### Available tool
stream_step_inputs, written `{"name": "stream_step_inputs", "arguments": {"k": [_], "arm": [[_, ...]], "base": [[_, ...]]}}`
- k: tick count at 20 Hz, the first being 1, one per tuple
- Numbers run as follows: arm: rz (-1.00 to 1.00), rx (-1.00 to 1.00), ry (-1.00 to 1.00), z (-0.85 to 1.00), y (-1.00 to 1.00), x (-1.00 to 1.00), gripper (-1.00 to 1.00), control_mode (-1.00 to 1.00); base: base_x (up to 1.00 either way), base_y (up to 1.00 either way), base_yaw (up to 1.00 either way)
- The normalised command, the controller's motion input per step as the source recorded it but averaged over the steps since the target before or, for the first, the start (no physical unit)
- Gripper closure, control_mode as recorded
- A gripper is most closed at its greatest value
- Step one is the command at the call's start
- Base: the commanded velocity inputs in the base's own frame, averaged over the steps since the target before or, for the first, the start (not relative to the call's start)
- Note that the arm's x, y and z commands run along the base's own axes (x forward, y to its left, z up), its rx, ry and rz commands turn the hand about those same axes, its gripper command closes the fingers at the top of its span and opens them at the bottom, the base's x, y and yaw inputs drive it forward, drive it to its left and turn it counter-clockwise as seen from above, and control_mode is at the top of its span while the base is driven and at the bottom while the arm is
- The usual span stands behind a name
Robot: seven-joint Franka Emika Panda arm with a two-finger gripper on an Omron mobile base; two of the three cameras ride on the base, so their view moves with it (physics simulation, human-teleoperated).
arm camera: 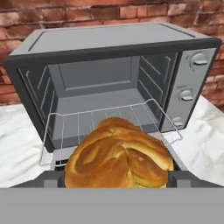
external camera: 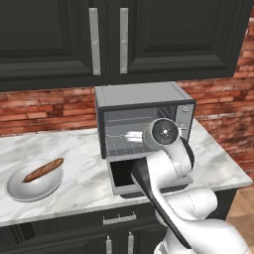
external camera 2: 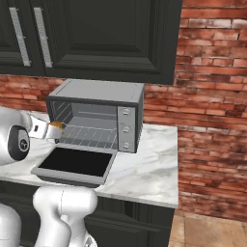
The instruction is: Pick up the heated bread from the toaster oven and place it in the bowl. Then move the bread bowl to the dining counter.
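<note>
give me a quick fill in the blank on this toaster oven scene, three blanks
1. The toaster oven's drop-down door is ____.
2. The gripper holds the heated ____ in front of the wire rack.
3. The bowl on the marble counter already holds a ____.

Missing words: open; bread; baguette

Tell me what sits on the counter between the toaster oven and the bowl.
Nothing: in the left base view, bare marble counter runs from the toaster oven to the bowl, which holds a baguette.
</note>
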Motion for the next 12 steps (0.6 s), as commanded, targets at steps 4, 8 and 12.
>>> {"name": "stream_step_inputs", "arguments": {"k": [4, 8, 12], "arm": [[0.12, 0.00, 0.31, 0.01, 0.49, -0.09, 1.00, -1.00], [0.16, 0.00, 0.16, -0.28, 0.70, 0.00, 1.00, -1.00], [0.16, 0.01, 0.20, -0.33, 0.83, 0.08, 1.00, -1.00]], "base": [[0.00, 0.00, 0.00], [0.00, 0.00, 0.00], [0.00, 0.00, 0.00]]}}
